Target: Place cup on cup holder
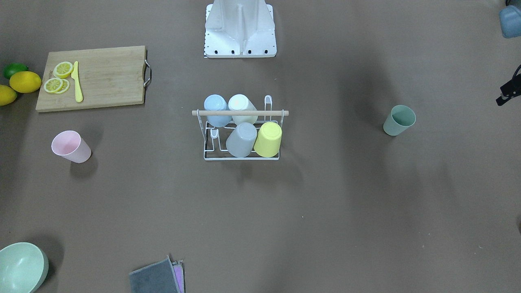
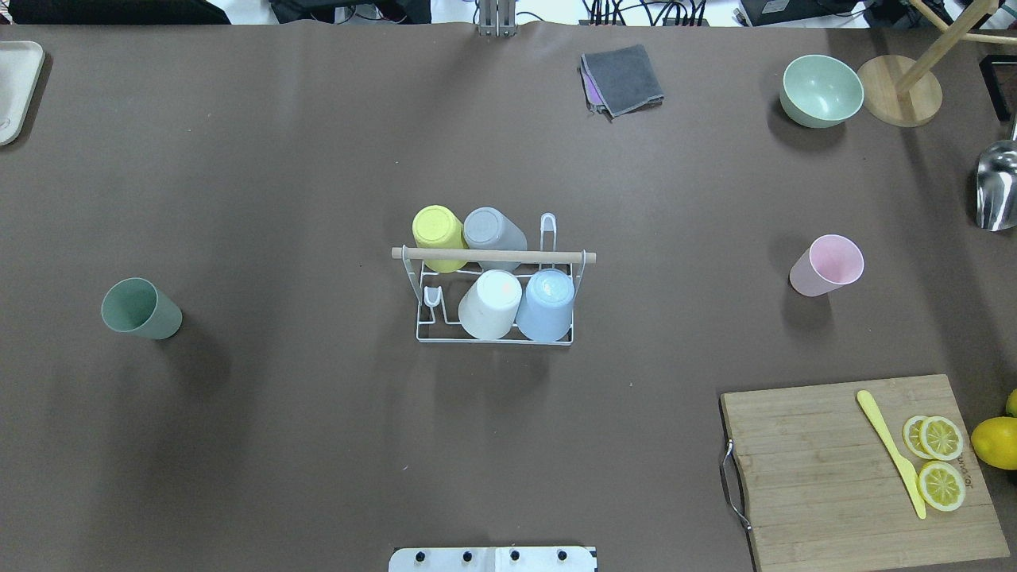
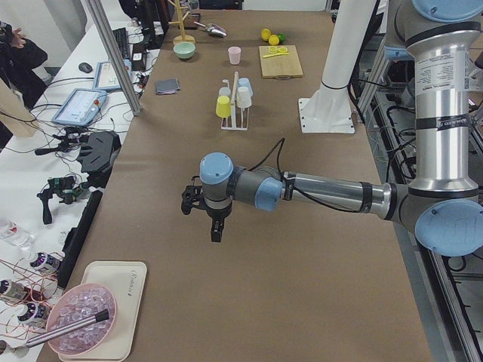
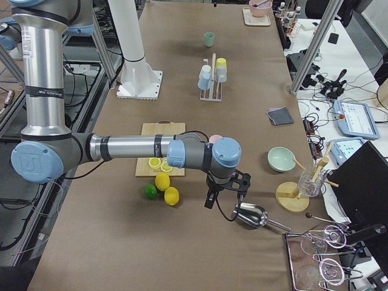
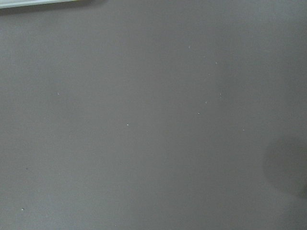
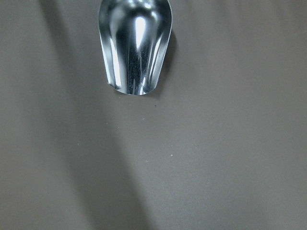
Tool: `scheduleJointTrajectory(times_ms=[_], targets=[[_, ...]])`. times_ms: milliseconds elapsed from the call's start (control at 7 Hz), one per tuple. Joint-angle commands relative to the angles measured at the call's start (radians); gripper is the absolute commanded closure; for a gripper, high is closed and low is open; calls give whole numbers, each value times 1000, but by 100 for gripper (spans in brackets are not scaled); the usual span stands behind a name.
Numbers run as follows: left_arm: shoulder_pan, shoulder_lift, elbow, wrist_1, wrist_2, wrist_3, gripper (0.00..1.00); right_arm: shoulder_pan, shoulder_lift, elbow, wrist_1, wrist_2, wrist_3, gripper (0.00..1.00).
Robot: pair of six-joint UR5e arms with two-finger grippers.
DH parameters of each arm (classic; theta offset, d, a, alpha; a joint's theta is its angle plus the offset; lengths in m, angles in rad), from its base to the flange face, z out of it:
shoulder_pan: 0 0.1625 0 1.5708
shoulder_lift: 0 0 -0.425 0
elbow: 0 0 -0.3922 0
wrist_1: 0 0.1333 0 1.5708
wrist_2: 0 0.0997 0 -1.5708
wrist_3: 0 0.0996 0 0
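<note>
Brown covering runs the whole length of the table (image 2: 318,445), and at its middle stands the cup rack (image 2: 493,255), white wire with a pale wooden rod across the top. Four cups sit mouth down on its prongs: the yellow cup (image 2: 437,228) and the grey cup (image 2: 494,229) in the row farther from the robot, the white cup (image 2: 491,306) and the blue cup (image 2: 547,304) in the nearer row. Two prongs stand bare.

Well apart from the rack, the green cup (image 2: 140,308) stands mouth up on the robot's left side, and the pink cup (image 2: 826,264) stands mouth up on its right.

From the side, the left gripper (image 3: 207,217) hangs over bare table at the robot's left end, far from any cup. The right gripper (image 4: 223,195) hangs at the opposite end, high above the table, beside a metal scoop (image 6: 135,43). Both sets of fingers are parted wide, though neither wrist camera shows them.

A cutting board (image 2: 810,469) with lemon slices (image 2: 940,461) and a yellow knife (image 2: 890,449) lies near the pink cup.
</note>
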Motion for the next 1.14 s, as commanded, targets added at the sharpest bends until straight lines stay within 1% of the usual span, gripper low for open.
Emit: scheduleJointTrajectory(times_ms=[0,143,286,429,714,857,1000], targets=[[0,9,2,0,0,0,2,0,2,4,0,-2,-2,1],[0,9,2,0,0,-1,2,-23,8,3,-1,1,0,1],[0,9,2,0,0,-3,2,-103,52,-8,-17,4,14,1],[0,2,4,0,0,-3,2,-168,133,-39,-67,2,14,0],[0,-18,5,0,0,-1,2,-254,306,-105,-197,1,17,0],[0,-70,15,6,1,-4,2,-306,357,-122,-208,2,102,0],[0,-115,45,6,3,-4,2,-383,405,-149,-207,1,195,0]])
